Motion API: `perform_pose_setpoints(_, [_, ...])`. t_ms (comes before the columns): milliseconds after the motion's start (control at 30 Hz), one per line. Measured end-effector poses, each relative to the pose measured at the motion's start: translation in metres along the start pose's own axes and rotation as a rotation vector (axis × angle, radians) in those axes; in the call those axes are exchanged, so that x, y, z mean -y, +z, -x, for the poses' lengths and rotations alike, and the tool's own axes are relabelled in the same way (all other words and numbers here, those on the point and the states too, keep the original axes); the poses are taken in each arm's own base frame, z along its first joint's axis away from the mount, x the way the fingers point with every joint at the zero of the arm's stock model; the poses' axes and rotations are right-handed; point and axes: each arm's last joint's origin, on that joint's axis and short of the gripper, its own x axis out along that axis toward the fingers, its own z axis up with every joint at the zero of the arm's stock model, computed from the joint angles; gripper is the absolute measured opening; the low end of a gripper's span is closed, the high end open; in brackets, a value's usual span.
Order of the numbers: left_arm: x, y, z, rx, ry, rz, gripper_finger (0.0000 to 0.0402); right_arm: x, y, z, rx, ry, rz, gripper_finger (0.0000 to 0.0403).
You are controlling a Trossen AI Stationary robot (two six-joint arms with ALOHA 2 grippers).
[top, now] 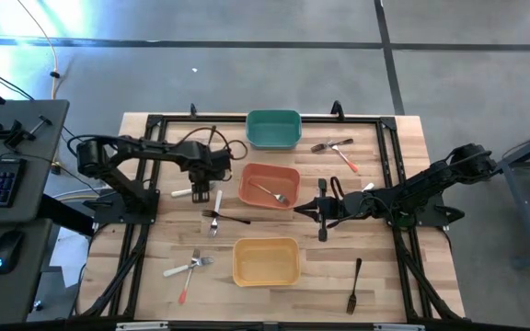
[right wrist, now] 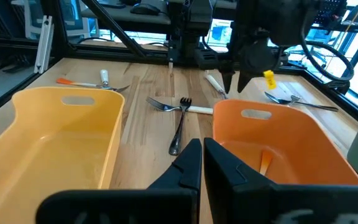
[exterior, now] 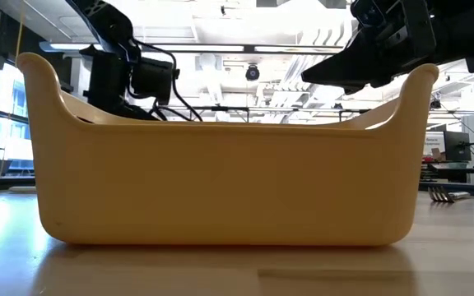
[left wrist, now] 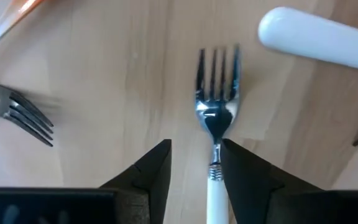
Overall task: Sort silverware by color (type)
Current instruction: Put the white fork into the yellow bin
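My left gripper (left wrist: 194, 168) is open, low over the table left of the orange bin (top: 247, 175). Its fingers stand on either side of a white-handled, silver-headed fork (left wrist: 216, 112) that lies flat, tines pointing away from the wrist. My right gripper (right wrist: 202, 158) is shut and empty, above the table between the orange bin (right wrist: 291, 134) and the yellow bin (right wrist: 55, 124); it also shows in the high view (top: 300, 213). An orange-handled fork (top: 270, 192) lies in the orange bin. A dark fork (top: 230, 218) crosses a white-handled one (top: 215, 210). My left gripper comes from above, its fingers lying along the white-handled fork, one on each side of the neck (left wrist: 215, 163) where the head meets the handle. One finger (left wrist: 244, 174) stands right against the neck; I cannot tell whether it touches. The fork lies flat on the table.
A green bin (top: 273, 130) stands at the far edge. Two utensils (top: 337, 149) lie at the far right, a dark fork (top: 354, 285) at the near right, and a white and an orange one (top: 188, 268) at the near left. Another white handle (left wrist: 319, 38) lies near the left gripper.
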Motion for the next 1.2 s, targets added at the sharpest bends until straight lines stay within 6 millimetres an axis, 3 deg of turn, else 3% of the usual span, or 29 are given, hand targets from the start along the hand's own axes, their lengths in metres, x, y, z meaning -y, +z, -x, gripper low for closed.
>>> perform_pose_setpoints(467, [-0.011,-0.017,-0.023,-0.008,-0.05,0.036,0.0115,0.0,0.0,0.0,0.0,0.0,-0.001,0.0])
perform_pose_setpoints(1200, [-0.015,-0.01,-0.012,0.007,-0.152,0.069,0.0115,0.0,0.0,0.0,0.0,-0.003,-0.001,0.0])
